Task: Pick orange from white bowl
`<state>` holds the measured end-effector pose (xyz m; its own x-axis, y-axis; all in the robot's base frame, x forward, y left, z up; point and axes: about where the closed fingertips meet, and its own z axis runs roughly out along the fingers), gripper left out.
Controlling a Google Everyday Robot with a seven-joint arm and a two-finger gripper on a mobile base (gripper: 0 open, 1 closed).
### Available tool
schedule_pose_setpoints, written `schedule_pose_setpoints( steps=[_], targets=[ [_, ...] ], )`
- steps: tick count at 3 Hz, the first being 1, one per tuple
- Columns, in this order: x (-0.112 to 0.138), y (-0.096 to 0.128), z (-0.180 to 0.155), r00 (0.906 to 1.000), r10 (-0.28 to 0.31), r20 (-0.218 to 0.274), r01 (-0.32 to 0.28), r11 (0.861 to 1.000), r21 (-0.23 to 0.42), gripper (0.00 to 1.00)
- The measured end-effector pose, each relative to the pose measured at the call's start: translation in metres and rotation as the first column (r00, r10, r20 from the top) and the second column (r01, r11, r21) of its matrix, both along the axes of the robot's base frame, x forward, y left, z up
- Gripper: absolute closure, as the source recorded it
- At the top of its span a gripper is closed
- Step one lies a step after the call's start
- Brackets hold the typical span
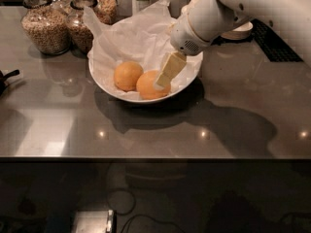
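Observation:
The white bowl [192, 76], lined with crumpled white paper, stands on the grey counter at centre back. Two oranges lie in it side by side. The orange [147, 86] is the deeper-coloured, wider one on the right; a smaller, yellower orange [127, 75] lies to its left. My gripper [165, 76] reaches down from the upper right into the bowl, and its cream tip lies against the upper right side of the orange. The orange rests on the paper in the bowl.
Glass jars of grain [44, 25] stand at the back left, close to the bowl. Small stacked cream bowls [239, 32] sit behind my arm at the back right. A black mat [277, 42] lies far right, and a dark object [6, 77] at the left edge.

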<state>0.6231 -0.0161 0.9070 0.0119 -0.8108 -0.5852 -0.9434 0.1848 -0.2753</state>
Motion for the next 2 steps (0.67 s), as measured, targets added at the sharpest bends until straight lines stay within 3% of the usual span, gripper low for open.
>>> schedule_pose_setpoints(
  steps=[1,2],
  targets=[
    [0.0000,0.0000,0.0000,1.0000,0.000,0.000,0.000,1.000,0.000,0.00],
    [0.0000,0.0001,-0.0001,1.0000,0.000,0.000,0.000,1.000,0.000,0.14]
  ],
)
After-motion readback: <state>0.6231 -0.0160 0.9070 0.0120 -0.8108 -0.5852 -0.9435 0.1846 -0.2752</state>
